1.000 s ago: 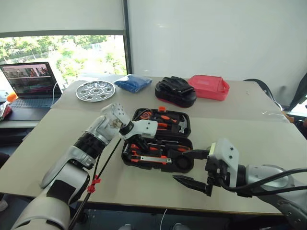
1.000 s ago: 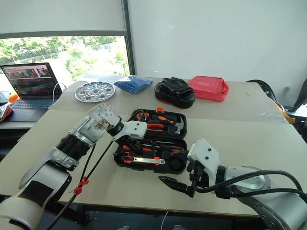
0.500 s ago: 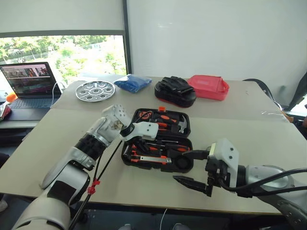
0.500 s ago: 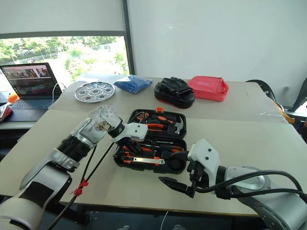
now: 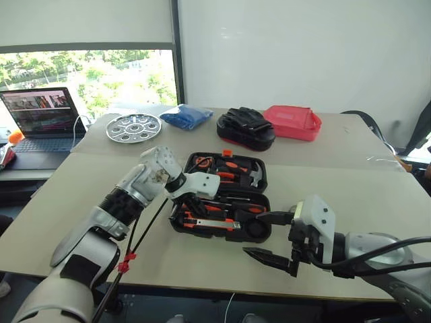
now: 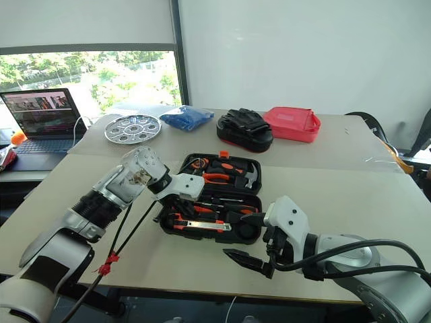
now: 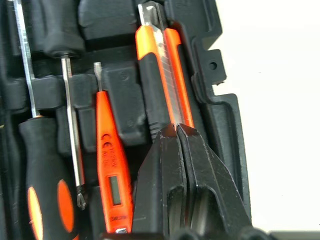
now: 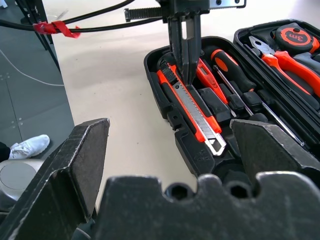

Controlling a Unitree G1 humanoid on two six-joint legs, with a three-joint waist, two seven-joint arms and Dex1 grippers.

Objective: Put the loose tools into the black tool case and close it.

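Observation:
The black tool case [image 5: 264,176] lies open on the table, both halves facing up. In its near half a utility knife [image 7: 160,75], a slim orange tester pen [image 7: 107,150] and two screwdrivers [image 7: 45,165] lie in their recesses. My left gripper [image 7: 176,130] is shut with nothing between its fingers, pointing steeply down with its tips on the knife's handle end; it also shows from the head [image 5: 194,200]. My right gripper [image 5: 250,233] hangs wide open and empty just off the case's near right corner, aimed at the case [image 8: 165,112] and the knife [image 8: 192,107].
Pliers [image 8: 280,60] and an orange tape measure [image 8: 295,37] fill the case's far half. At the back of the table sit a round silver tray [image 5: 134,127], a blue bundle [image 5: 186,116], a black bundle [image 5: 246,128] and a red pouch [image 5: 293,122]. A laptop [image 5: 44,114] stands far left.

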